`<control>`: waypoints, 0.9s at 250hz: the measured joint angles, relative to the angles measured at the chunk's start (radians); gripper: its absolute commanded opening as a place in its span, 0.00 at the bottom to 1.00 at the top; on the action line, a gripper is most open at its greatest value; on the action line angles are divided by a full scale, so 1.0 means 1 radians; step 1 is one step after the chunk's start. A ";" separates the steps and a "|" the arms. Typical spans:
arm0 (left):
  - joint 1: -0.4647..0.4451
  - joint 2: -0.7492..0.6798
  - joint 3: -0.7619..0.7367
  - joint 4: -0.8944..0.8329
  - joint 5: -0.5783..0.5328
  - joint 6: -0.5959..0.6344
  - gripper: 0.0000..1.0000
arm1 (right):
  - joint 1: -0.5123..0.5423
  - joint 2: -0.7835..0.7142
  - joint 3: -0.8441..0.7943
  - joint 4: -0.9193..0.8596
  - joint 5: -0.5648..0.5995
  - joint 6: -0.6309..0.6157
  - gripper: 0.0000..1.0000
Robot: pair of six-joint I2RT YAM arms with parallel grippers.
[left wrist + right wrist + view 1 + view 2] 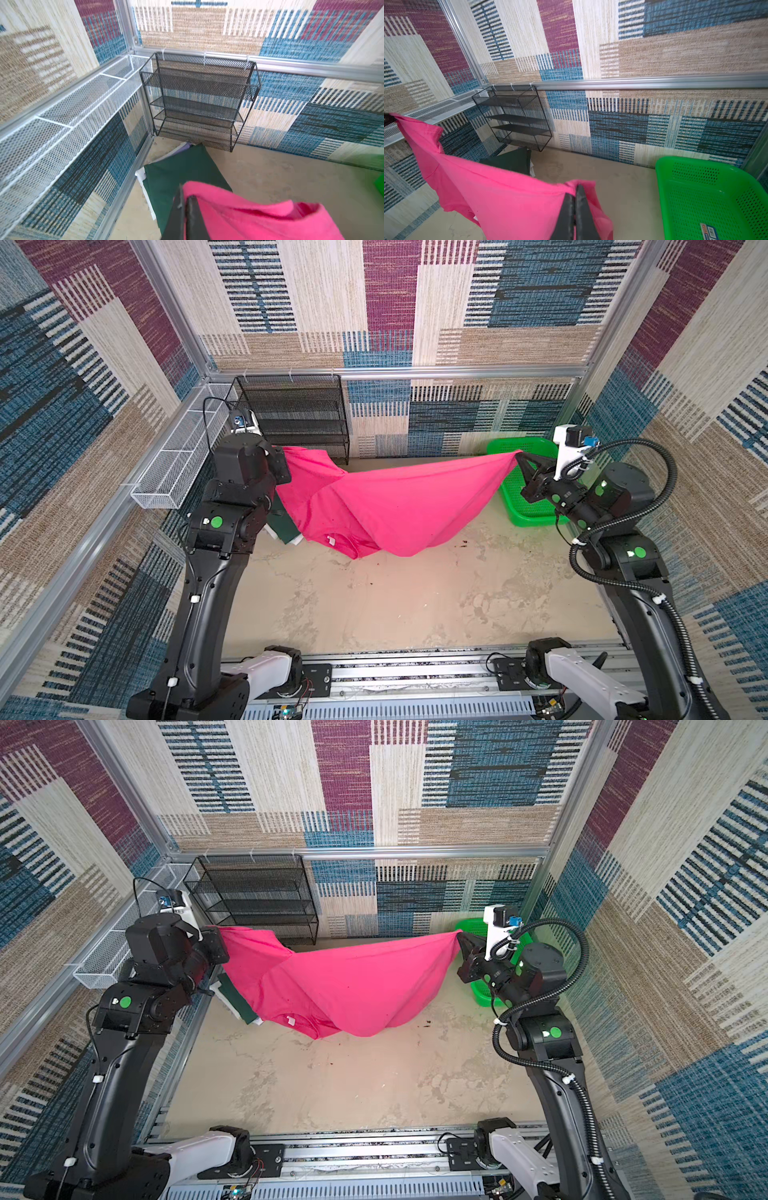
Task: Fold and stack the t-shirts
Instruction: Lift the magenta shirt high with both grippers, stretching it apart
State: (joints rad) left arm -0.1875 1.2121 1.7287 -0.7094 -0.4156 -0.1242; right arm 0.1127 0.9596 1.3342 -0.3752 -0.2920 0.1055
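Nearest to each wrist camera I see the dark fingers (582, 207) of its own claw. On the left claw (187, 193) the two fingers are pressed together, and an edge of the pink t-shirt (249, 214) is pinched between them. On the right claw (574, 190) the fingers are also closed tight, with another edge of the same shirt caught in the tips. Both claws are high above the counter (395, 605), well apart from each other, and the shirt hangs between them like a hammock in both top views. Its middle sags far below the claws. The collar part with the small white neck label (331, 540) hangs low, nearer to the left claw, and I cannot tell whether it touches the counter. Below the left claw a folded dark green t-shirt (176, 172) lies on top of white t-shirts (139, 173), of which only edges show. Below the right claw, on the side away from the left claw, stands the green perforated basket (695, 172).
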 measured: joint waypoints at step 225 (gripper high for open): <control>0.001 -0.131 0.400 0.100 0.096 0.220 0.00 | 0.000 -0.089 0.331 0.194 0.098 0.060 0.00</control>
State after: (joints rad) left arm -0.1867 1.0809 2.1284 -0.6090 -0.3199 0.0959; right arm 0.1127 0.8703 1.6650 -0.1814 -0.1944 0.1654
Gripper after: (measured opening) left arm 0.056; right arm 0.049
